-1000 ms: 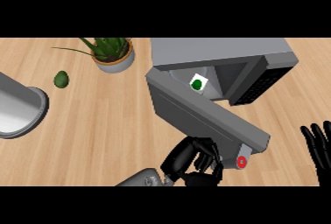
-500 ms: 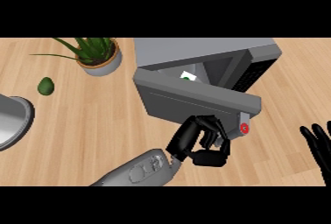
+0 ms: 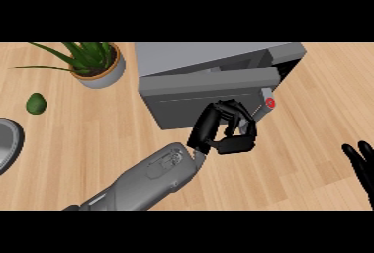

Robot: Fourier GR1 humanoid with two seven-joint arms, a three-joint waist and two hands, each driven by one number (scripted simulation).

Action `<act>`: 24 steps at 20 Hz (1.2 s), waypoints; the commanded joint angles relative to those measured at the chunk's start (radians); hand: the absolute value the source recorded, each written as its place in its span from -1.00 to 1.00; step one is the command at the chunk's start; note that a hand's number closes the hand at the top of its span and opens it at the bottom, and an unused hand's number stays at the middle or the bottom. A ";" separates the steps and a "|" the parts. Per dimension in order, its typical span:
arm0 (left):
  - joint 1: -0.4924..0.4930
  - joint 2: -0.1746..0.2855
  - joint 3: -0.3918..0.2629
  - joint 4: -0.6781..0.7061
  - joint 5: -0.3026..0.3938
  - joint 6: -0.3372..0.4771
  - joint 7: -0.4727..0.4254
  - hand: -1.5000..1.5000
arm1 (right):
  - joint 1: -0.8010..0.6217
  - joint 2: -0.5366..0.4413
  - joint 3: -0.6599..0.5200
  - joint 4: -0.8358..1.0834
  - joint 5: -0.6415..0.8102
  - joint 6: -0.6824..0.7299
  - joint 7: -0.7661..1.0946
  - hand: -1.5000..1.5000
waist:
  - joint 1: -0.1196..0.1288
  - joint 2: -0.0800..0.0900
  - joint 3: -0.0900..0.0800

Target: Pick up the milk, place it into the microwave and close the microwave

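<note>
The grey microwave (image 3: pixel 219 57) stands at the back centre of the wooden counter. Its door (image 3: pixel 208 94) is swung almost shut, leaving a dark gap at the right end. A red button (image 3: pixel 269 103) shows at the door's right edge. My left hand (image 3: pixel 225 129) rests against the door's front, fingers relaxed and holding nothing. The milk is hidden behind the door. My right hand (image 3: pixel 359 162) rests open at the right edge, fingers up.
A potted plant (image 3: pixel 99 63) stands left of the microwave. A green avocado (image 3: pixel 36 103) lies further left. The rim of a metal pan (image 3: pixel 9 146) shows at the left edge.
The microwave door has swung from wide open to nearly shut, with my left hand moving up against it. The milk, seen inside earlier, is now covered. The right hand has stayed put.
</note>
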 commanded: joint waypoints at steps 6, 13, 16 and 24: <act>-0.085 0.000 0.082 0.094 0.127 -0.008 -0.099 1.00 | -0.023 -0.035 -0.017 -0.049 -0.066 0.008 0.047 -1.00 | -0.048 0.014 0.000; -0.136 0.000 0.103 0.149 0.187 -0.018 -0.140 1.00 | -0.055 -0.060 -0.040 -0.050 -0.086 0.014 0.058 -1.00 | -0.065 0.023 0.003; -0.132 0.000 0.090 0.162 0.200 -0.015 -0.172 1.00 | -0.058 -0.068 -0.036 -0.059 -0.104 0.014 0.076 -1.00 | -0.067 0.023 0.003; -0.131 0.000 0.084 0.185 0.248 -0.024 -0.225 1.00 | -0.083 -0.089 -0.064 -0.072 -0.153 0.009 0.098 -1.00 | -0.080 0.029 0.004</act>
